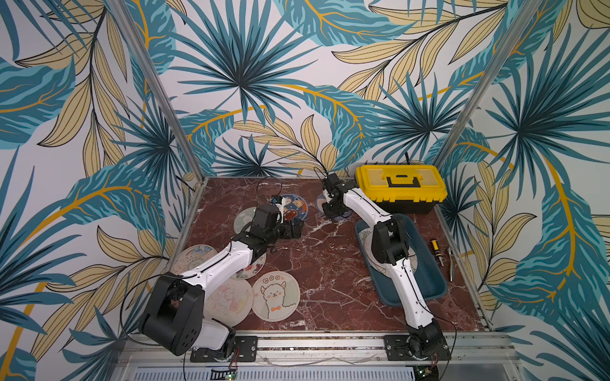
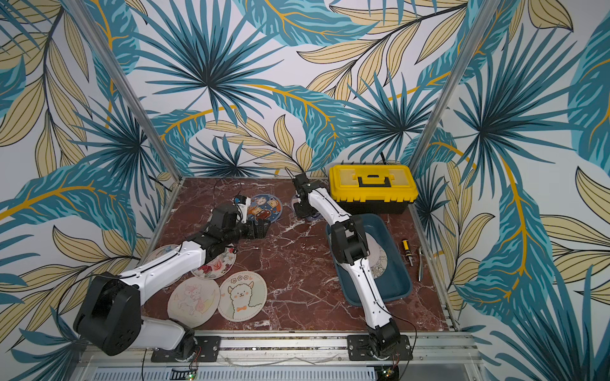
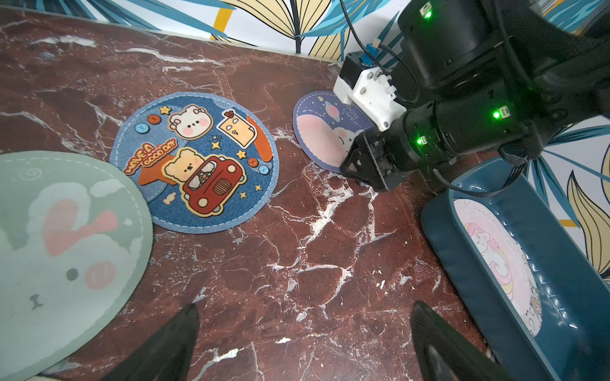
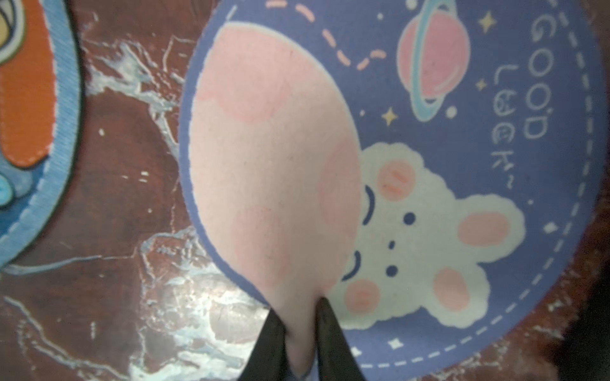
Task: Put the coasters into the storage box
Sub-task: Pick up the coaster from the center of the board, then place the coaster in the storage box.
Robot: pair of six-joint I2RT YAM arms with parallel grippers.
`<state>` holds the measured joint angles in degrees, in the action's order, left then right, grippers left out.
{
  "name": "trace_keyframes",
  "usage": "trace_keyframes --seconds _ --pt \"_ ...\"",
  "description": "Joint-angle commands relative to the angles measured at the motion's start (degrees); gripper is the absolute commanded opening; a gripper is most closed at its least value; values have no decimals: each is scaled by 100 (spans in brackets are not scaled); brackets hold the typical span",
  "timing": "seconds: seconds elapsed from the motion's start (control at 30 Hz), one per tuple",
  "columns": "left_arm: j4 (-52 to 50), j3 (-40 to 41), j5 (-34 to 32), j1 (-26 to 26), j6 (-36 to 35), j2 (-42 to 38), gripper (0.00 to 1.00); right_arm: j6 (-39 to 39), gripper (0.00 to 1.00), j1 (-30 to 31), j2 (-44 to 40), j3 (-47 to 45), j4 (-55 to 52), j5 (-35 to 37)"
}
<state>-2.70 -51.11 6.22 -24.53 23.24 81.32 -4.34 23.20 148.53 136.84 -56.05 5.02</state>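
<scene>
Coasters [image 1: 231, 301], thin soft discs with printed stitch borders, numbered seven on the glossy, white-veined maroon desk [image 1: 330, 264]. Four clustered at the left, the alpaca coaster [image 1: 275, 295] among them. Behind them lay a grey-green coaster [image 3: 66, 237] and a denim-textured blue coaster [image 3: 194, 161]. The left end effector [image 3: 305, 308] hovered with its jaws spread wide. The right end effector [image 4: 297, 310] was clamped on the purple coaster [image 4: 429, 198], puckering its rim. A pink coaster [image 3: 495, 250] lay inside the smooth teal storage box [image 1: 429, 277], a round-cornered rectangle.
</scene>
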Motion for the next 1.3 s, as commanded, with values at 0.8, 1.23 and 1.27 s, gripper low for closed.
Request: trace_keyframes --seconds 0.8,1.23,1.27 --pt "78 106 16 35 17 -73 100 -194 0 157 -1923 -1615 325 165" --pt "81 84 294 28 5 -95 100 -369 0 324 -3481 -2620 702 -343" --pt "84 75 325 19 12 -95 100 -391 0 328 -3635 -2766 739 -368"
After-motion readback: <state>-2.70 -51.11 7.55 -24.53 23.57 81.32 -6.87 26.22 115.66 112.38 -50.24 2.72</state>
